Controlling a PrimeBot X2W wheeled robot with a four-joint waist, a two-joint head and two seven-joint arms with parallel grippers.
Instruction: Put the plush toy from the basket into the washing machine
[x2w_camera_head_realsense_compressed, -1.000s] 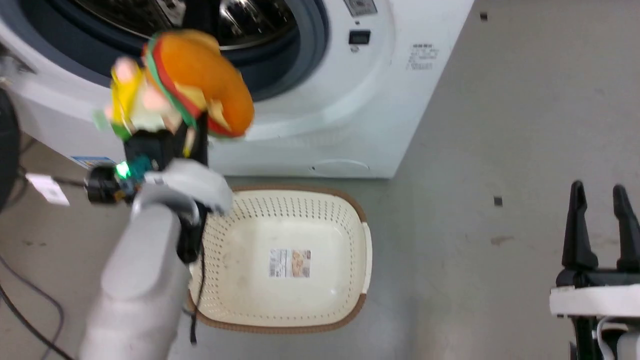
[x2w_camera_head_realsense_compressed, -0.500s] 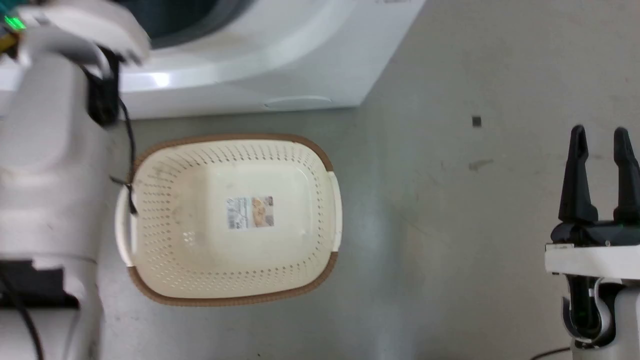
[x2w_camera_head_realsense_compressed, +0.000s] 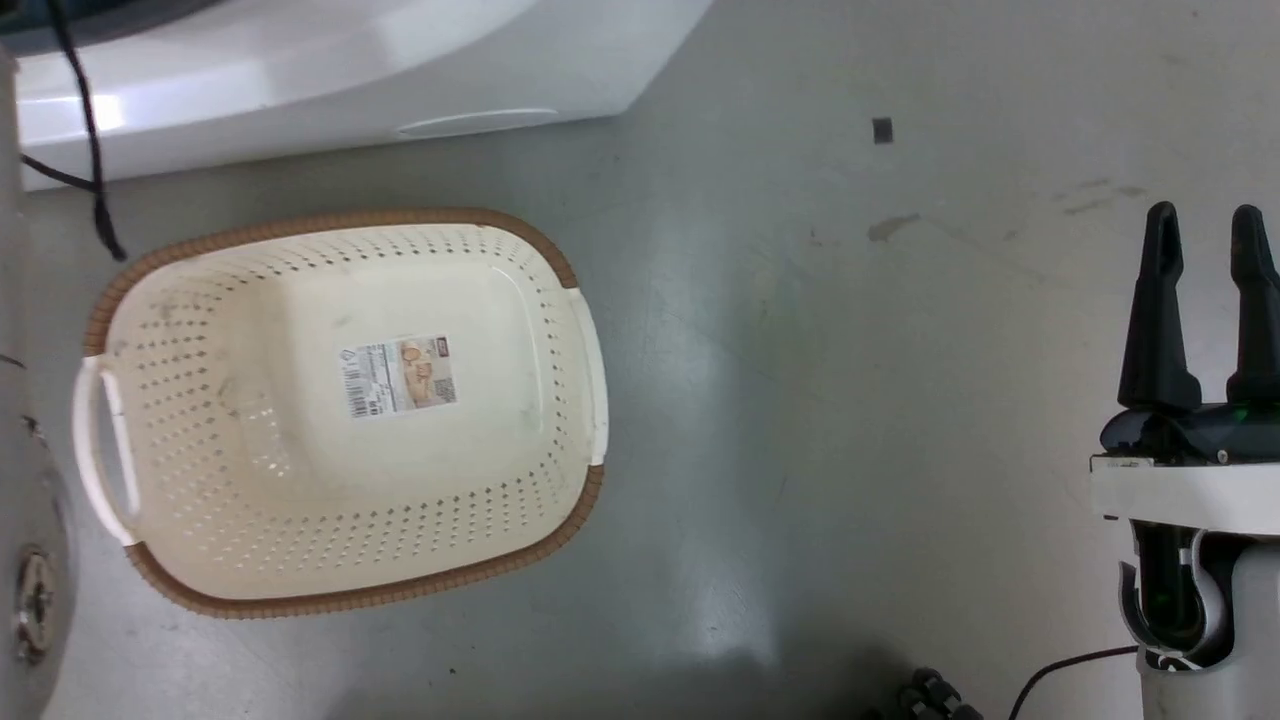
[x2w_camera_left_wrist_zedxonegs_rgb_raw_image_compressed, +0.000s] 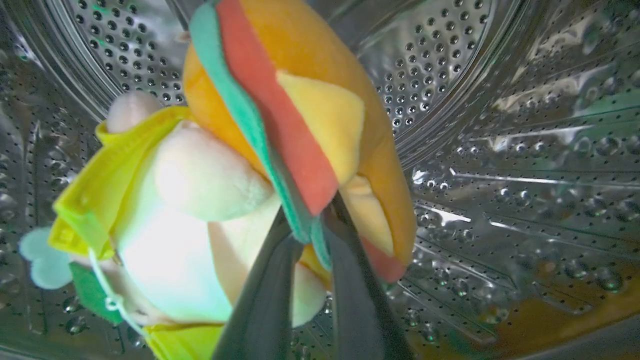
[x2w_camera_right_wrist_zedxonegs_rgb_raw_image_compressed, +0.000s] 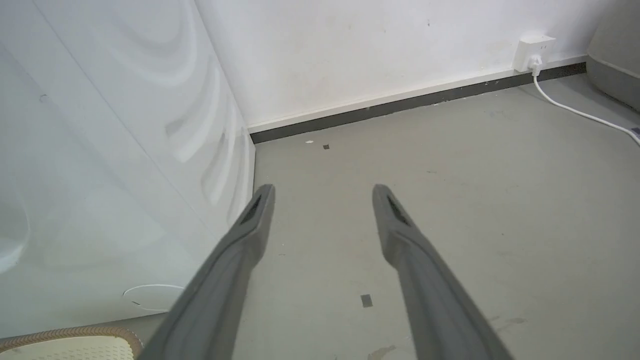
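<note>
Since the left gripper (x2w_camera_left_wrist_zedxonegs_rgb_raw_image_compressed: 312, 220) is clamped tight on the plush toy (x2w_camera_left_wrist_zedxonegs_rgb_raw_image_compressed: 280, 115) by its green and red layers, the toy dangles well inside the washing machine drum (x2w_camera_left_wrist_zedxonegs_rgb_raw_image_compressed: 500, 125) (ready to drop, I'd say). The basket (x2w_camera_head_realsense_compressed: 330, 222) sits on the grey floor (x2w_camera_head_realsense_compressed: 850, 400) with just its label inside. The right gripper (x2w_camera_head_realsense_compressed: 1203, 215) idles spread apart, holding nothing, over by a white wall (x2w_camera_right_wrist_zedxonegs_rgb_raw_image_compressed: 375, 50).

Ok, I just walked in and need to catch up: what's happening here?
The left gripper is shut on the plush toy and holds it inside the washing machine, not yet let go. The basket sits empty on the floor by the machine. The right gripper hangs open over the floor, holding nothing.
</note>
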